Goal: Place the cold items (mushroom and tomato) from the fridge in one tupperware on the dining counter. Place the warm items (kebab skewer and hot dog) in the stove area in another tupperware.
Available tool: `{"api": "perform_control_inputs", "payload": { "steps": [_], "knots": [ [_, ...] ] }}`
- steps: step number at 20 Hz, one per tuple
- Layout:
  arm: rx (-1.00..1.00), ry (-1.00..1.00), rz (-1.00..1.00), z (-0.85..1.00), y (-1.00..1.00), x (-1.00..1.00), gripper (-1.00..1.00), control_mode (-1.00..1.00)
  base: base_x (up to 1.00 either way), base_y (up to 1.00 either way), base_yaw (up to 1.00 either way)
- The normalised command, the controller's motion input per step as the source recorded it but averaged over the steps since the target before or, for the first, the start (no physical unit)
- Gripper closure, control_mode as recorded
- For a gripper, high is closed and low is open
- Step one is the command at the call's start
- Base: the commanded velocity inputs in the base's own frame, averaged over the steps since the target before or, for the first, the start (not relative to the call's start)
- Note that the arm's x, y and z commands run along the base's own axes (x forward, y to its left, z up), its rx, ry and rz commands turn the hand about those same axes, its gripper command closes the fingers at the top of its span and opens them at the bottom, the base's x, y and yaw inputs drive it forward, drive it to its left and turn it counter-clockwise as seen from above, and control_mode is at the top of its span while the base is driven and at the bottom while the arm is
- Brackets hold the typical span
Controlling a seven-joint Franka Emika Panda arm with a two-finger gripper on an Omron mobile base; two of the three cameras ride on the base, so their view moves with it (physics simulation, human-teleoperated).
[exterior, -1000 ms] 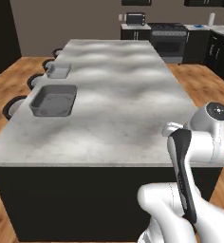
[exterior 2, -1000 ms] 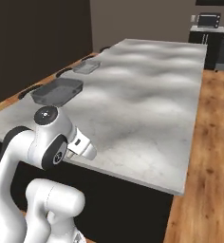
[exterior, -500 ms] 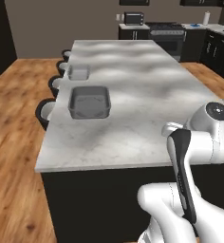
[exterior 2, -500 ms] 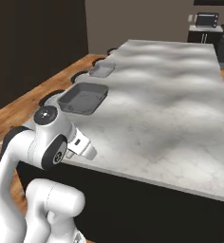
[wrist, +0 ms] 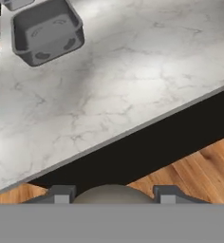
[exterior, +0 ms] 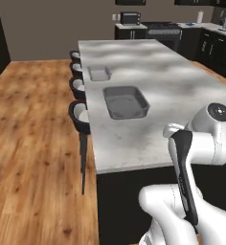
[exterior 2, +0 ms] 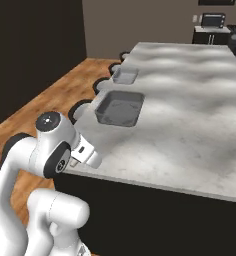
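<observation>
1. As far as I can judge, we're on the first item: both tubs look empty, nothing delivered yet.
2. Left base view, left edge: stools [exterior: 79, 115] line the dining counter [exterior: 182, 91] on its long side.
3. Just right of them, the near tupperware [exterior: 126, 101] sits close to the counter edge. The far tupperware [exterior: 99, 72] sits above it in frame, apart from it. I see nothing inside either.
4. Upper right of that frame: the range [exterior: 159, 32], well beyond the counter. That's where the warm items come from, my guess.
5. Hand view, upper left: the near tupperware again, floor bare. Bare marble fills the middle, and the counter's corner edge runs diagonally across the lower half.
6. Hand view, bottom centre: the gripper [wrist: 114, 195] sits at roughly mid width, with a rounded grey-tan cap between the tips, touching both. I read that as the mushroom [wrist: 109, 191], clamped, though little of it shows.
7. Remaining, by my reckoning:
   - drop the mushroom in one tub
   - fetch the tomato into the same tub
   - put the kebab skewer and hot dog in the other tub
8. The tub is well off from the gripper toward frame upper left, so the reach isn't lined up yet.
</observation>
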Motion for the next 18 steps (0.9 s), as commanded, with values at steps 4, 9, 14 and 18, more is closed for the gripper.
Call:
{"api": "perform_control_inputs", "payload": {
  "steps": [4, 9, 14, 18],
  "knots": [
    [0.0, 0.0, 0.0, 0.0, 0.0, 0.0, 1.0, 1.0, 0.0, 1.0, -0.37],
    [0.0, 0.0, 0.0, 0.0, 0.0, 0.0, 1.0, 1.0, 0.0, 1.0, -0.45],
    [0.0, 0.0, 0.0, 0.0, 0.0, 0.0, 1.0, 1.0, 0.01, 1.0, -0.47],
    [0.0, 0.0, 0.0, 0.0, 0.0, 0.0, 1.0, 1.0, 0.26, 1.0, -0.48]
  ]
}}
